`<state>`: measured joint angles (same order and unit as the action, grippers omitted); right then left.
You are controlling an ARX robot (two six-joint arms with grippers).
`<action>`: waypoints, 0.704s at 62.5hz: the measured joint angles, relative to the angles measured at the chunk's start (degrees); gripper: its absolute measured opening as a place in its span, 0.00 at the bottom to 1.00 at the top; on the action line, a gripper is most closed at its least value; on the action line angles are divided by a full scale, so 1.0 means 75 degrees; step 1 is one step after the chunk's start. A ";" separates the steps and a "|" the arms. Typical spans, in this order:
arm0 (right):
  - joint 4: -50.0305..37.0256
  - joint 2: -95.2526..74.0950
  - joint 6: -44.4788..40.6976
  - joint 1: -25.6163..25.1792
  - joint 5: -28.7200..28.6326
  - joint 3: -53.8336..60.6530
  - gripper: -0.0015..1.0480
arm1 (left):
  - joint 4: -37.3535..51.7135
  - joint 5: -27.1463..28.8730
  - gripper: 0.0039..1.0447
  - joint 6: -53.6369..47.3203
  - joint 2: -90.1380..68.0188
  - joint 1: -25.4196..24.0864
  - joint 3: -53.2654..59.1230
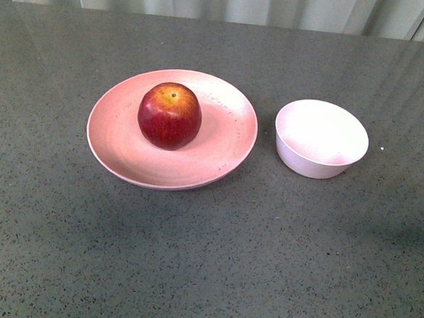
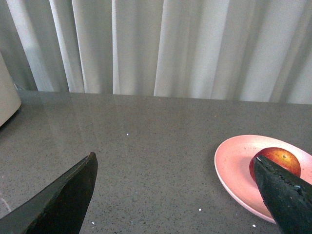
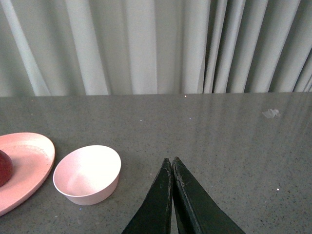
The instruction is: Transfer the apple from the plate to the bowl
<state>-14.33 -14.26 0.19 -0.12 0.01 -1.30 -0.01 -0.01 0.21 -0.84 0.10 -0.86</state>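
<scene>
The dark red apple (image 1: 169, 115) sits upright on the wide pink plate (image 1: 114, 148), left of centre in the front view. The small pale bowl (image 1: 321, 139) stands empty just right of the plate. Neither gripper shows in the front view. In the left wrist view my left gripper (image 2: 175, 165) is open and empty, with the plate (image 2: 234, 163) and the apple (image 2: 279, 157) partly behind one finger (image 2: 285, 195). In the right wrist view my right gripper (image 3: 171, 160) is shut and empty, off to the side of the bowl (image 3: 87, 174); the plate (image 3: 27, 163) lies to the left of it.
The things stand on a grey speckled tabletop (image 1: 205, 260). A pale curtain (image 1: 223, 1) hangs behind the far edge. A pale rounded object (image 2: 7, 95) stands at the table's edge in the left wrist view.
</scene>
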 joint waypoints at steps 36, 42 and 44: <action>0.1897 0.1848 -0.0006 0.0003 0.0000 -0.0003 0.11 | 0.0000 0.0000 0.92 0.0000 0.0000 0.0000 0.0000; 0.1900 0.1853 -0.0006 0.0003 0.0000 -0.0003 0.31 | 0.0000 0.0000 0.92 0.0000 0.0000 0.0000 0.0000; 0.1900 0.1853 -0.0006 0.0003 0.0000 -0.0003 0.40 | 0.0000 0.0000 0.92 0.0000 0.0000 0.0000 0.0000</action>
<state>-0.08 -0.36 0.14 -0.10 0.01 -1.32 -0.01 -0.01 0.21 -0.84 0.10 -0.86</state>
